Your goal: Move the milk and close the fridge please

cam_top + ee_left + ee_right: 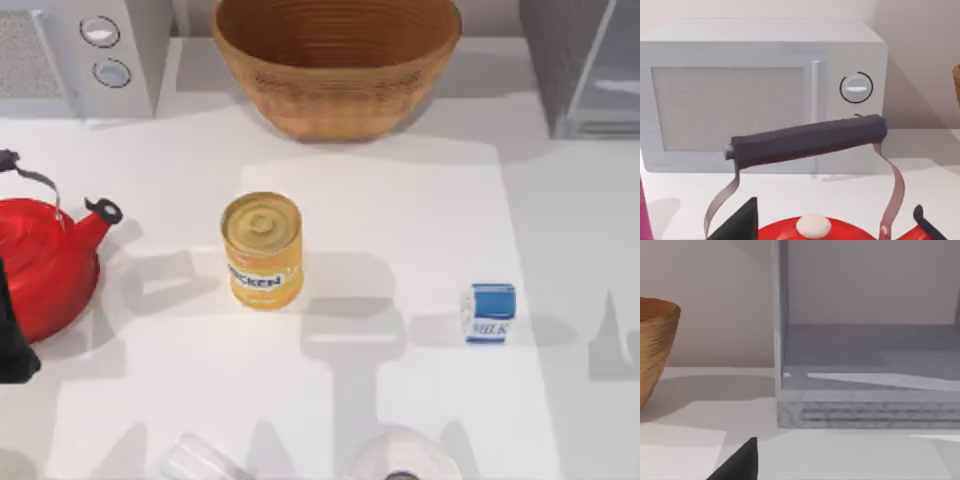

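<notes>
The milk carton (488, 313) is lying on the white table (400, 200) to the right of the yellow chicken can (262, 250), well apart from it, blue top facing up w/ the "MILK" lettering readable, nothing touching it. The fridge (585, 70) is sitting at the back right corner, beyond the carton and well apart; in the right wrist view its interior (865, 355) is showing open, grey shelf floor bare, so the door is not yet shut and the carton probably belongs inside before closing. Between fridge and microwave (85, 55) a wicker bowl (335, 65) is standing behind the can. Left arm is sitting at the left edge by the red kettle (40, 265); its wrist cam is looking over the kettle's black handle (805, 142) toward the microwave's front (760, 95), a dark finger tip (740, 222) poking into frame, but whether those fingers are spread or pressed together — cannot tell. Right arm is facing the fridge opening, one dark finger tip (740, 462) showing low in its wrist view; finger state likewise cannot tell. Judging by layout, nothing is gripped yet; right arm is the nearer one for the carton, so reach is likely starting from there.
</notes>
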`<state>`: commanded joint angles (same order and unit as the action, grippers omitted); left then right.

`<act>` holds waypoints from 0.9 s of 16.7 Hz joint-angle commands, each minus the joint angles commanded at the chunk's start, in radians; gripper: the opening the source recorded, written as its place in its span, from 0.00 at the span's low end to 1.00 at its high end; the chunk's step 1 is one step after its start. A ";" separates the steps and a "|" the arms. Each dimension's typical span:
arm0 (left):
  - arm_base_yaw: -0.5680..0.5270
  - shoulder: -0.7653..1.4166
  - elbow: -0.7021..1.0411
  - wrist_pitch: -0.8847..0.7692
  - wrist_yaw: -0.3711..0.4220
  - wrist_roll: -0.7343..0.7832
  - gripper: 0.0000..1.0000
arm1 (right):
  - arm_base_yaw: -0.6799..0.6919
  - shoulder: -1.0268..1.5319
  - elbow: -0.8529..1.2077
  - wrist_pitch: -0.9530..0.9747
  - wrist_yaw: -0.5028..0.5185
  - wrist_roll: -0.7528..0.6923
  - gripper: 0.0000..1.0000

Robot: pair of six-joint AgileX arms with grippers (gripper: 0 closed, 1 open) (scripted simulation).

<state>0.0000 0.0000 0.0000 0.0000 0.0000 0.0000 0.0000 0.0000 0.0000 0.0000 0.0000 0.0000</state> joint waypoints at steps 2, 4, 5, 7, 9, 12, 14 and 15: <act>0.000 0.000 0.000 0.000 0.000 0.000 1.00 | 0.002 0.002 0.000 0.002 0.002 0.000 1.00; 0.000 0.000 0.000 0.000 0.000 0.000 1.00 | 0.036 0.035 0.002 0.035 0.036 0.002 1.00; 0.000 0.000 0.000 0.000 0.000 0.000 1.00 | 0.069 0.067 0.003 0.066 0.069 0.003 1.00; 0.000 0.000 0.000 0.000 0.000 0.000 1.00 | 0.165 0.151 0.006 0.146 0.166 0.005 1.00; 0.000 0.000 0.000 0.000 0.000 0.000 1.00 | 0.290 0.255 0.009 0.244 0.291 0.006 1.00; 0.000 0.000 0.000 0.000 0.000 0.000 1.00 | 0.502 0.423 0.013 0.402 0.503 0.010 1.00; 0.000 0.000 0.000 0.000 0.000 0.000 1.00 | 0.639 0.530 0.016 0.504 0.640 0.012 1.00; 0.000 0.000 0.000 0.000 0.000 0.000 1.00 | 0.701 0.580 0.018 0.550 0.702 0.013 1.00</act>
<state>0.0000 0.0000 0.0000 0.0000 0.0000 0.0000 0.7005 0.5797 0.0180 0.5502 0.7023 0.0133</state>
